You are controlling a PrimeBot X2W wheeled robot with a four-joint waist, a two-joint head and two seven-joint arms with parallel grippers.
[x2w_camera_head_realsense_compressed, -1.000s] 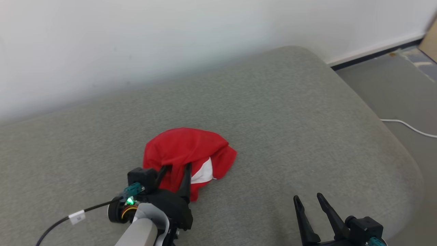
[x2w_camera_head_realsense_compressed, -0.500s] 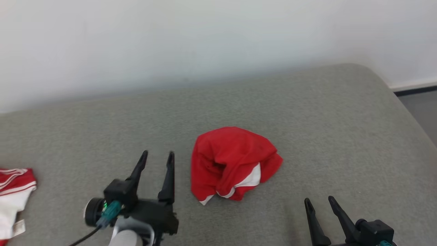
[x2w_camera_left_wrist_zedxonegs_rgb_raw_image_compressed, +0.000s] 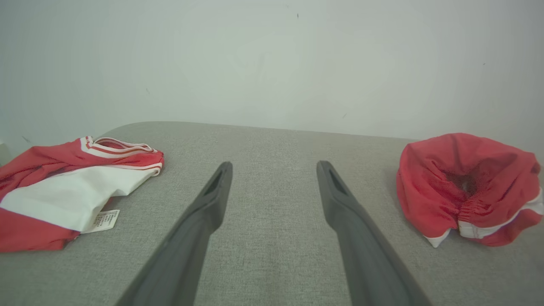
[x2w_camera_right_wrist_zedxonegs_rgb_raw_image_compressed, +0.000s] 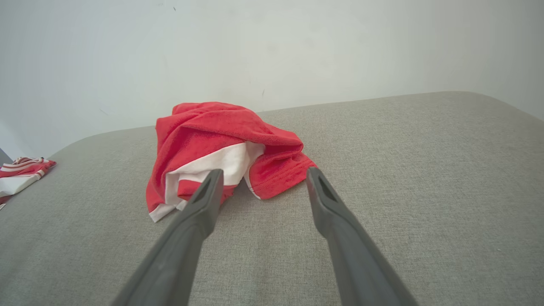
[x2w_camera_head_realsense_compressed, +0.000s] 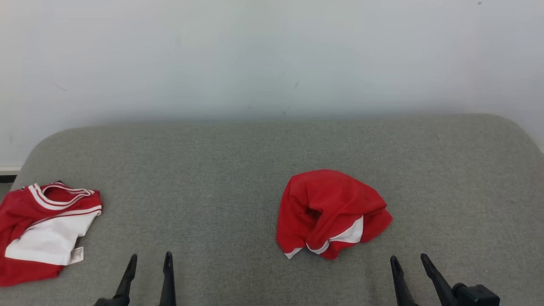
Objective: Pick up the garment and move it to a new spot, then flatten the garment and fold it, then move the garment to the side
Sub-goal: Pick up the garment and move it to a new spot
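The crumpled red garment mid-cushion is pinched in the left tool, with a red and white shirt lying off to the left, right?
No: the crumpled red garment lies free on the grey cushion, the left tool open and apart from it, as the left wrist view shows. The red and white shirt does lie to the left.

You've got soft, matt knit cloth in the crumpled red garment (x2w_camera_head_realsense_compressed: 331, 204). It is slightly napped up close, with smoother white panels and a stitched hem. The red-and-white jersey (x2w_camera_head_realsense_compressed: 42, 225) looks like thinner, sleeker cloth with ribbed striped trim, and its small printed care label (x2w_camera_head_realsense_compressed: 77, 254) looks papery. The grey cushion (x2w_camera_head_realsense_compressed: 212, 170) is covered in coarse, matt woven fabric. The fingers (x2w_camera_left_wrist_zedxonegs_rgb_raw_image_compressed: 204, 212) look like dark, smooth, matt plastic. The wall (x2w_camera_head_realsense_compressed: 272, 55) is flat white paint with a few faint scuffs.
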